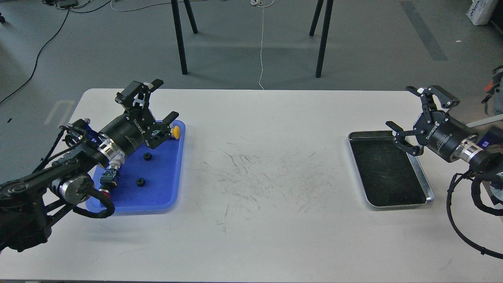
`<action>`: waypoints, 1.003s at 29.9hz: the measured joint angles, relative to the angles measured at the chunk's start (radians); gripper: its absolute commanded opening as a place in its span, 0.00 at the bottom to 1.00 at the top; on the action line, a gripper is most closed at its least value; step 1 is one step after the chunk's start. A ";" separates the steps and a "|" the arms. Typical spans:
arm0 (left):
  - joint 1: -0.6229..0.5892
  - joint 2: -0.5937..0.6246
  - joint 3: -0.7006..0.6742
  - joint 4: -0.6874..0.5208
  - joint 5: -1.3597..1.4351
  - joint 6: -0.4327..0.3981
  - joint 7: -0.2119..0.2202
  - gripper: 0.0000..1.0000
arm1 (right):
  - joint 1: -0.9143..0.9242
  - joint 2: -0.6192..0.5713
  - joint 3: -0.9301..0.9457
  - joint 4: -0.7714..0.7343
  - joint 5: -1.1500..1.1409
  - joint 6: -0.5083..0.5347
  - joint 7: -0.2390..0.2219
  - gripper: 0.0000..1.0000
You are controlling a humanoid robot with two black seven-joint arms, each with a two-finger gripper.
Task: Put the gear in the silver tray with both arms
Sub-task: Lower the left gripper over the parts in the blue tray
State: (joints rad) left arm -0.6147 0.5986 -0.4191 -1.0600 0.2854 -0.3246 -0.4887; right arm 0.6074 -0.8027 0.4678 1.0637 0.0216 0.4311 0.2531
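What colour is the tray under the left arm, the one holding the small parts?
Blue: the plastic tray is solid bright blue, seen best in the head view.

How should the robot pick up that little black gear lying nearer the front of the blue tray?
Probably straight from above. The front black gear looks to lie flat and low on the blue tray, apart from the other gear, so the open left gripper could drop one finger on each side of its rim and pinch across it.
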 measured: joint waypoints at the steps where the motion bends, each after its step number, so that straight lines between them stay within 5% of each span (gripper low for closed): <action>1: 0.001 0.000 0.001 0.000 0.001 -0.001 0.000 1.00 | 0.000 0.000 0.000 0.000 0.000 0.000 0.000 0.99; 30: 0.006 -0.005 0.064 0.002 0.078 -0.004 0.000 1.00 | 0.004 0.007 0.058 -0.083 -0.001 0.000 0.032 0.99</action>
State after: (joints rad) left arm -0.6089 0.5938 -0.3550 -1.0584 0.3632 -0.3284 -0.4887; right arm 0.6115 -0.7962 0.5262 0.9803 0.0206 0.4312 0.2855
